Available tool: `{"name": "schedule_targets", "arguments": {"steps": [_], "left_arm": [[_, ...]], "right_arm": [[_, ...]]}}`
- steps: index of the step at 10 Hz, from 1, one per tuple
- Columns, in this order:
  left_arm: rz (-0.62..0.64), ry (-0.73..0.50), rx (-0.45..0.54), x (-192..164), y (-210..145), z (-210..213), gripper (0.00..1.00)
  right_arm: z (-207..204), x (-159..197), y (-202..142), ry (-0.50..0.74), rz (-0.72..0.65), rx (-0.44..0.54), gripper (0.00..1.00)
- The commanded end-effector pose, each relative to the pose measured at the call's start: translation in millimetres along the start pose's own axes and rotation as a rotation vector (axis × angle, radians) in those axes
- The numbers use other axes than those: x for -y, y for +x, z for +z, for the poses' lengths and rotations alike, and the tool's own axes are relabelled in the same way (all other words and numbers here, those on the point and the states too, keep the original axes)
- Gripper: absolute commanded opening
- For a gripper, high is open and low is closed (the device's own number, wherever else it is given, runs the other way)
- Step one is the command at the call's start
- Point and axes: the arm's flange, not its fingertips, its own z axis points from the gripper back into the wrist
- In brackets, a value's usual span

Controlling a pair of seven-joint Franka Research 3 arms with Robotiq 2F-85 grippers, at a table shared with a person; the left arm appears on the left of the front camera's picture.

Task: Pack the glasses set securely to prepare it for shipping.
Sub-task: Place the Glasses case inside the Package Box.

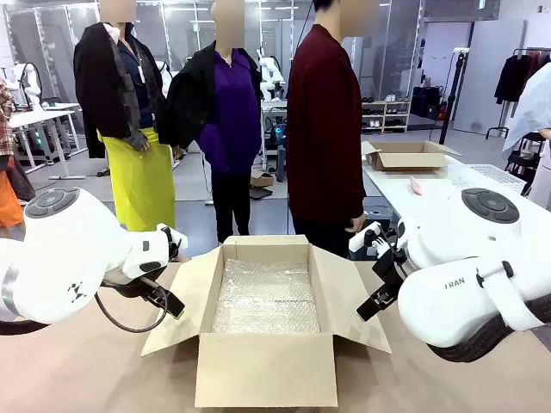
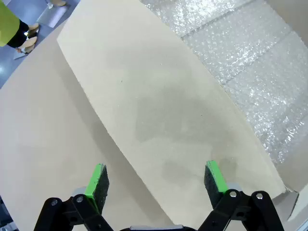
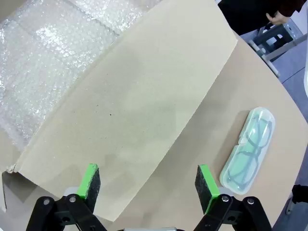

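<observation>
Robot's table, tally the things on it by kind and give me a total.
Cardboard box: 1
Bubble wrap lining: 1
Mint green glasses case: 1
Total: 3

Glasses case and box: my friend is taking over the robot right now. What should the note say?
Left gripper: open, empty, over the left flap of the box.
Right gripper: open, empty, over the right flap.
Green glasses case: lying on the table beside the right flap, outside the box.
Done: box open, bubble wrap lining its bottom.
Left: put the case in, probably cushion it, close the flaps.
</observation>
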Motion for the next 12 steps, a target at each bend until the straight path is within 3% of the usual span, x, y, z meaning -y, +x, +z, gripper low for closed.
{"name": "schedule_targets", "arguments": {"steps": [1,11,12], "left_arm": [[0.0,0.0,0.0,0,0,0,1.0],[0.0,0.0,0.0,0,0,0,1.0],[-0.001,0.0,0.0,0,0,0,1.0]], "right_arm": [[0,0,0,0.0,0.0,0.0,1.0],[0,1,0,-0.001,0.001,0.0,1.0],[16,14,7,0.051,-0.033,-0.014,1.0]]}}
